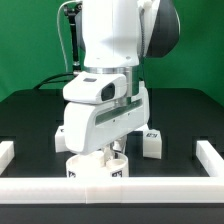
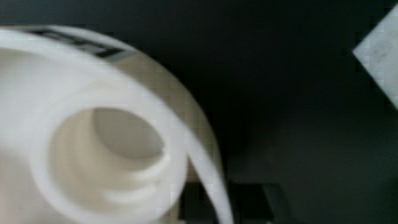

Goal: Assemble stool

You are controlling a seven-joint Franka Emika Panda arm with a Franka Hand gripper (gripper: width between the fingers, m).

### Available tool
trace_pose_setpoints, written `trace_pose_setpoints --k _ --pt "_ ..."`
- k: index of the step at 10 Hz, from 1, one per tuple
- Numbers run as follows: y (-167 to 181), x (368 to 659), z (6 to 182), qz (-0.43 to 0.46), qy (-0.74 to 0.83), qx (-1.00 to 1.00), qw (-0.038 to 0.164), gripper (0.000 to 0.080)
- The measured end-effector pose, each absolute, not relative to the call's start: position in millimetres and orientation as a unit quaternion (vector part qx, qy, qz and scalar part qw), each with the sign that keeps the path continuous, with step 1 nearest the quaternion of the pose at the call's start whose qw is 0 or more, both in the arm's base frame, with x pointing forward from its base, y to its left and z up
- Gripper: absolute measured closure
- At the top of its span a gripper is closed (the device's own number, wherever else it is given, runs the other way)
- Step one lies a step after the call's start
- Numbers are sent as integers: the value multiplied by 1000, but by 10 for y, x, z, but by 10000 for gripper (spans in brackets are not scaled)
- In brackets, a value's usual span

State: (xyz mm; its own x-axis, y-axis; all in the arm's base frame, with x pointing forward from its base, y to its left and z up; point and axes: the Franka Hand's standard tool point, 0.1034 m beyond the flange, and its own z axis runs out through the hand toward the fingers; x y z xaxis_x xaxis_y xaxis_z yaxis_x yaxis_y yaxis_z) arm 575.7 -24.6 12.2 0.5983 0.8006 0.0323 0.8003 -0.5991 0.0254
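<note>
The stool's round white disc (image 1: 97, 171) lies at the front middle of the black table, with tags on its side. My gripper (image 1: 112, 154) reaches straight down onto it. In the wrist view the disc (image 2: 80, 150) fills the left half of the picture, hollow side showing. Its thin rim (image 2: 199, 170) runs down between the two dark fingers (image 2: 260, 201), and the gripper (image 2: 217, 203) is shut on that rim. One blocky white leg (image 1: 152, 144) stands just off the disc toward the exterior view's right. Another leg (image 1: 60, 134) shows partly behind the arm on the exterior view's left.
White border rails run along the front (image 1: 120, 192), the exterior view's left (image 1: 8, 152) and the exterior view's right (image 1: 209, 156). A blurred white piece (image 2: 379, 58) shows at the wrist view's edge. The arm's body hides the table's middle.
</note>
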Motion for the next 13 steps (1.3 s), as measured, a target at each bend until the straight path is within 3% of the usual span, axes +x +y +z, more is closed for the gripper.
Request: trace_pose_setpoints --k 4,8,13 --pt "-190 5764 129 18 453 891 3 767" --pt "269 5790 133 -13 484 875 -17 767" --pt "903 5830 136 -13 478 878 -18 767"
